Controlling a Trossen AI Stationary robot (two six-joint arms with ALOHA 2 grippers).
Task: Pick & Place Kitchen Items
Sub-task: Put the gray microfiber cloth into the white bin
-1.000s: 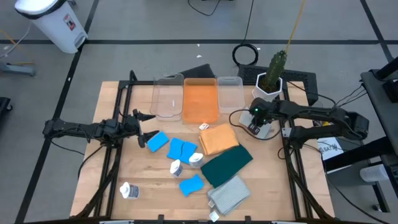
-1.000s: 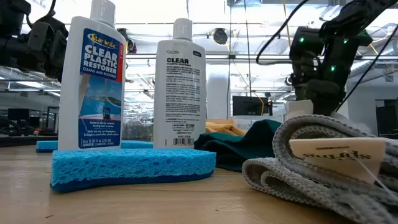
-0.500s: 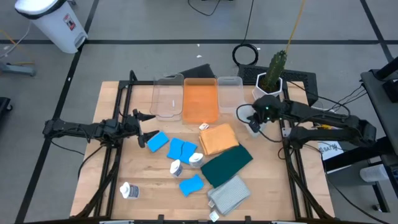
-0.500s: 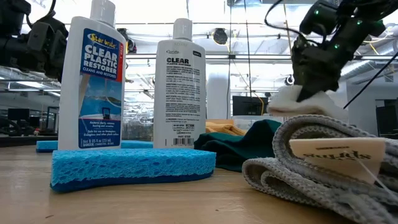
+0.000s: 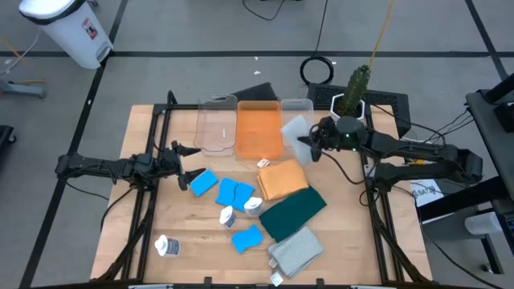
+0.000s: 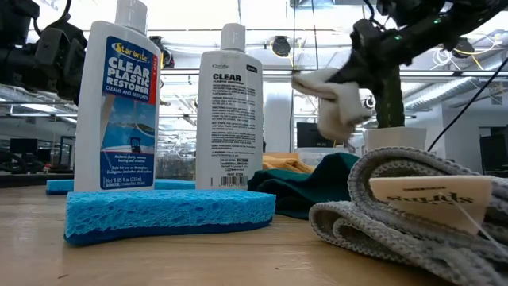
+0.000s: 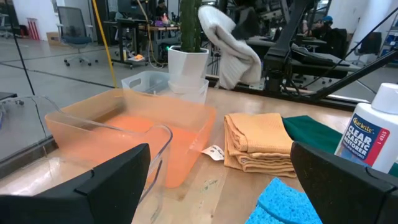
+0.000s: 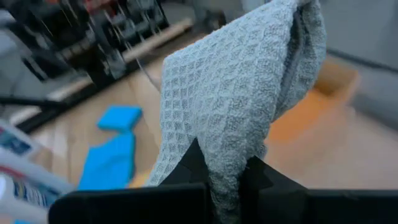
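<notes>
The right tool (image 5: pixel 309 143) is clamped shut on a pale grey cloth (image 5: pixel 295 131), holding it in the air near the counter's back edge, over the clear bin (image 5: pixel 298 111) at the right end of the row of bins. The grip pinches only one fold, so the cloth could slip free, or its hanging end could drape over the bin wall or snag the cactus pot (image 5: pixel 350 112) just beside it. The cloth is a limp waffle weave, bunched at the pinch and trailing downward; how much fabric sits between the fingers is hard to judge from here. The left tool (image 5: pixel 186 163) waits wide open and empty near the counter's left edge, close to a sponge (image 5: pixel 204 182)
</notes>
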